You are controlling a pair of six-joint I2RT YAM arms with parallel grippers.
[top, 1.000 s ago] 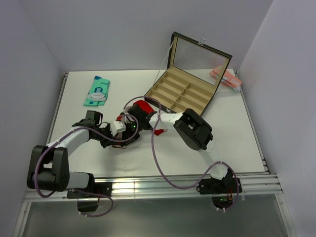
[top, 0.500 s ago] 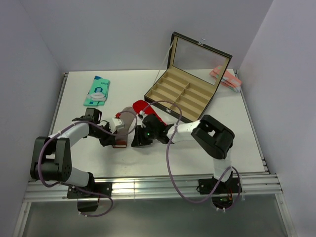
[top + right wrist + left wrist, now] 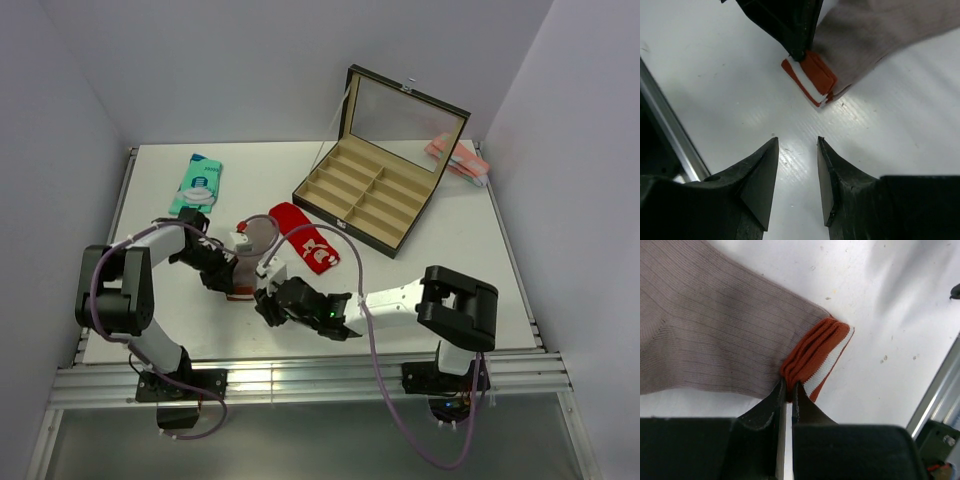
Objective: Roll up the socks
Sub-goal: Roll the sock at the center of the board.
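One red sock (image 3: pixel 306 240) with a white emblem lies flat on the table, left of the box. A second sock (image 3: pixel 258 237) shows its mauve-grey inner side, with a red-and-white striped cuff (image 3: pixel 240 293) at its near end. My left gripper (image 3: pixel 230 284) is shut on that cuff; the left wrist view shows the jaws (image 3: pixel 788 388) pinching the folded cuff (image 3: pixel 819 356). My right gripper (image 3: pixel 266 302) is open and empty just on the near side of the cuff. In the right wrist view its jaws (image 3: pixel 796 142) stand apart above bare table, with the cuff (image 3: pixel 811 79) ahead.
A teal sock (image 3: pixel 197 185) lies at the back left. An open compartment box (image 3: pixel 375 190) stands at the back right, with a pale pink bundle (image 3: pixel 457 158) behind it. The metal rail (image 3: pixel 300 375) runs along the near table edge.
My right arm has swung away from the socks toward the near edge and now sits open below the cuff. The red sock lies uncovered. My left gripper stays on the cuff.
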